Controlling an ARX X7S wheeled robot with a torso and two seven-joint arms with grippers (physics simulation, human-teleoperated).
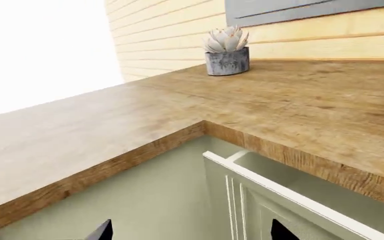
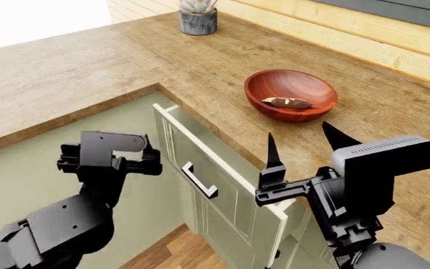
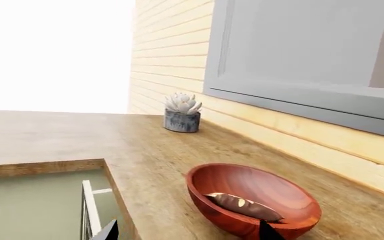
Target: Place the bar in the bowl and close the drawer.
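The reddish-brown bowl [image 2: 304, 84] [image 3: 282, 192] sits on the wooden counter [image 2: 125, 61], and the mottled brown bar [image 2: 286, 102] [image 3: 245, 206] lies inside it. Below the counter edge the pale cream-green drawer [image 2: 223, 159] [image 1: 279, 192] stands pulled out a little. A narrow gap shows behind its front. My right gripper [image 2: 304, 143] [image 3: 186, 232] is open above the counter edge, just short of the bowl, and holds nothing. Out in front of the cabinet face, left of the drawer, my left gripper [image 2: 144, 159] [image 1: 192, 232] is open and holds nothing.
A grey pot with a pale succulent [image 2: 197, 19] [image 1: 227, 52] stands at the counter's far corner by the plank wall. The counter forms an inner corner [image 1: 204, 125] above the drawer. A short handle [image 2: 199, 180] sticks out of the drawer front. Wooden floor [image 2: 177, 252] lies below.
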